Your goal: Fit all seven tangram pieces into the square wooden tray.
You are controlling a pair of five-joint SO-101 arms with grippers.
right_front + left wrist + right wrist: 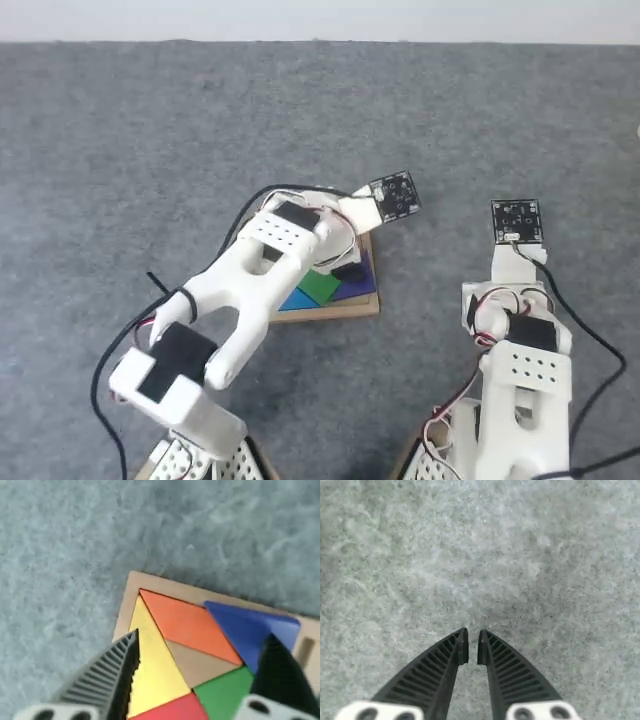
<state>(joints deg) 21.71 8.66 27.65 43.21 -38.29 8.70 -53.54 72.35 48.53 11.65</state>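
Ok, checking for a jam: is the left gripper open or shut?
Open: left gripper has its fingers wide apart over the tangram pieces in the tray.

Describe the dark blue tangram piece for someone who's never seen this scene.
On the grey carpet, the square wooden tray sits under the left gripper. Beside the orange parallelogram lies the dark blue piece: it seems to overhang the tray's rim, while its neighbours lie flat.

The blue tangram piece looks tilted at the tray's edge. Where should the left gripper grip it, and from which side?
Probably from straight above, pinching the blue piece at its raised end by the tray rim. That end appears to stand proud, showing side faces; its other edges lie against the orange piece and green piece. The open left gripper hangs above it.
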